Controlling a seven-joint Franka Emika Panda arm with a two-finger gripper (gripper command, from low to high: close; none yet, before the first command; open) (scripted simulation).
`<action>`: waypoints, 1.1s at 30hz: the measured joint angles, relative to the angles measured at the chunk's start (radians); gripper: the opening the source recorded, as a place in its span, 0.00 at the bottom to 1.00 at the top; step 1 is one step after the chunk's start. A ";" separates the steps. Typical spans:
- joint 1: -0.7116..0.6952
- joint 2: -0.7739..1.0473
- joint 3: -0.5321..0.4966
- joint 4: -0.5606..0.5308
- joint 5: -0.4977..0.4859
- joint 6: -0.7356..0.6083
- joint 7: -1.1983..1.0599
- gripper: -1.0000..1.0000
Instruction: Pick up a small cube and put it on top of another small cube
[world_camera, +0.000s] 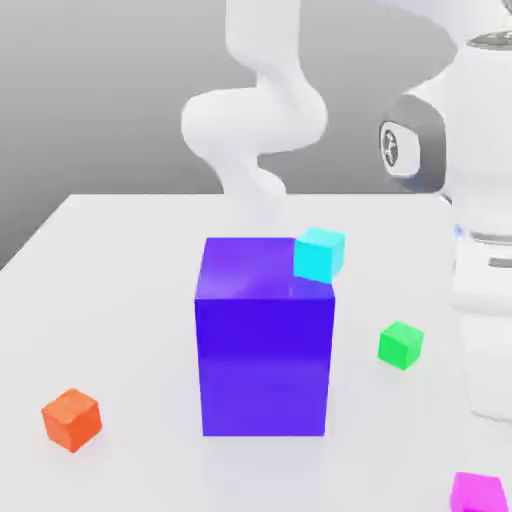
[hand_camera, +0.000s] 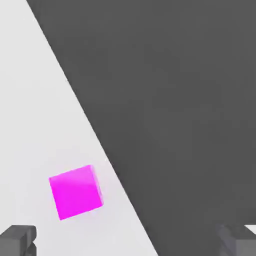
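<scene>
1. Background, plain and gray, rises behind a pale, smooth tabletop (world_camera: 150, 330), whose straight edge borders dark ground in the hand view.
2. White robot arm (world_camera: 485, 150) stands at 2 o'clock in the exterior view, seemingly positioned to bring its hand to the pickup.
3. Gripper (hand_camera: 128, 241) is spread open and empty, presumably to admit a cube; it likely needs centering first.
4. Blue-violet block (world_camera: 264, 365) sits upright mid-table, a likely obstacle to low travel.
5. Small cubes surround it, by the exterior view's clock: cyan cube (world_camera: 319, 255) at 1, apparently resting on the block's corner; green cube (world_camera: 401, 345) at 3; magenta cube (hand_camera: 76, 192), the one to be lifted or stacked upon, at 4 near the table's edge; orange cube (world_camera: 72, 420) at 8. Their spacing probably leaves finger room.
</scene>
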 joint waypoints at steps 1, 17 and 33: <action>0.008 0.034 0.004 0.003 -0.018 0.010 -0.015 0.50; 0.047 0.276 0.005 0.042 -0.096 0.135 -0.062 0.00; 0.129 -0.257 0.216 -0.431 0.202 0.068 -0.120 0.00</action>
